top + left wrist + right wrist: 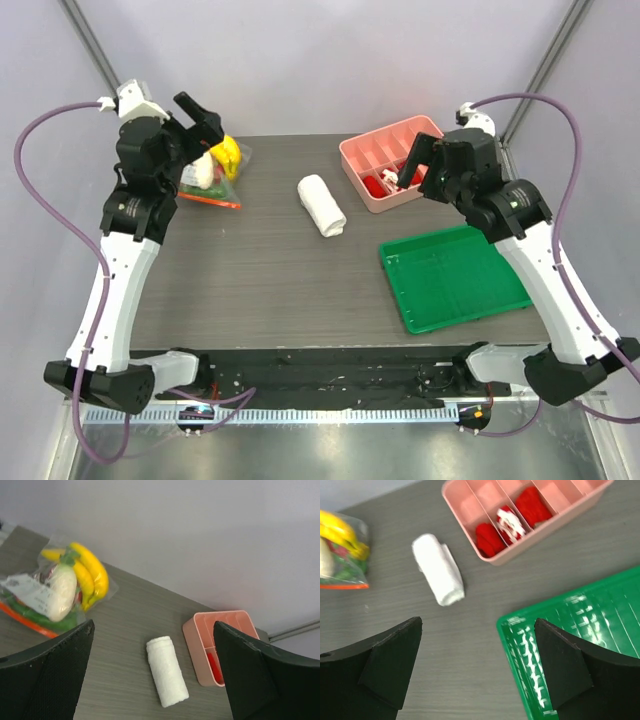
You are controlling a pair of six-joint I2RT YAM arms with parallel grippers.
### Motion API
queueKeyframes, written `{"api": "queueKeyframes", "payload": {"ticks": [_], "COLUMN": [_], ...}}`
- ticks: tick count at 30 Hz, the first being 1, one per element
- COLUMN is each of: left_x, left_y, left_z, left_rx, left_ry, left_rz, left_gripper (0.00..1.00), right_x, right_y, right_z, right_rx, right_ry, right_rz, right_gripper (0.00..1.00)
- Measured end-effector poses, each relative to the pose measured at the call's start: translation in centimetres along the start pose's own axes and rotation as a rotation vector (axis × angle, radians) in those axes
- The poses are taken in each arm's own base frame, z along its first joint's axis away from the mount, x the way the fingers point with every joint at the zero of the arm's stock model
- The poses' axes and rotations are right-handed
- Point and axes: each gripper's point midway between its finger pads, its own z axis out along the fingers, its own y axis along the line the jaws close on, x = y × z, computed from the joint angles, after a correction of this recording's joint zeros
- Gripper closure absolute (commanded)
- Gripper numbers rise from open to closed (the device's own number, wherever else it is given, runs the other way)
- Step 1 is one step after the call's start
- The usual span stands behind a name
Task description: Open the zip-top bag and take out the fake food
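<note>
The zip-top bag [214, 178] lay at the far-left corner of the bench [260, 285], well below the wide-open left tool [203, 120], its long axis crosswise, and well apart from the equally wide right tool [412, 165].

From above, my left arm [148, 152] hides part of the bag [228, 170]. The right wrist view's edge cuts off the green tray [600, 630].
</note>
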Motion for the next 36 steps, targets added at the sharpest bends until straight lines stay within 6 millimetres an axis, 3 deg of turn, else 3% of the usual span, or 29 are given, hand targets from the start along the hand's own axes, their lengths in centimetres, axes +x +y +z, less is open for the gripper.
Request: {"api": "queueKeyframes", "payload": {"ticks": [2,6,9,13,15,17,20,26,29,30,36], "left_x": [1.3,5.8,10.2,16.0,17.8,18.3,18.7,20.2,21.7,21.9,19.8], "left_y": [1.7,8.7,14.3,19.9,21.3,22.6,24.5,29.8,31.8,32.0,30.7], "left_z": [0.7,3.0,5.6,8.6,10.1,11.8,12.8,15.7,16.3,16.4,16.5], "left_rx": [-0.050,-0.228,-0.332,-0.401,-0.396,-0.369,-0.340,-0.274,-0.259,-0.253,-0.147], "left_ry": [0.028,0.119,0.207,0.288,0.319,0.289,0.214,0.075,0.074,0.074,0.074], "left_rz": [-0.057,-0.215,-0.324,-0.412,-0.472,-0.530,-0.607,-0.784,-0.844,-0.855,-0.829], "left_gripper": [0.00,0.05,0.06,0.12,0.14,0.18,0.31,0.38,0.36,0.31,0.09], "right_x": [1.5,5.3,8.0,10.6,11.4,11.1,10.2,7.6,6.8,6.5,5.9], "right_y": [-0.9,-2.0,-1.2,1.1,1.9,2.7,3.2,3.6,3.6,3.8,4.1], "right_z": [0.9,3.9,5.8,5.8,4.8,4.0,3.8,6.2,7.4,7.9,9.1], "right_rx": [0.056,0.154,0.130,-0.050,-0.140,-0.210,-0.262,-0.270,-0.264,-0.266,-0.269], "right_ry": [0.058,0.216,0.358,0.461,0.494,0.487,0.460,0.425,0.420,0.417,0.417], "right_rz": [-0.011,-0.073,-0.141,-0.180,-0.203,-0.230,-0.259,-0.267,-0.256,-0.252,-0.249], "right_gripper": [0.00,0.00,0.00,0.00,0.00,0.00,0.00,0.00,0.00,0.00,0.00]}}
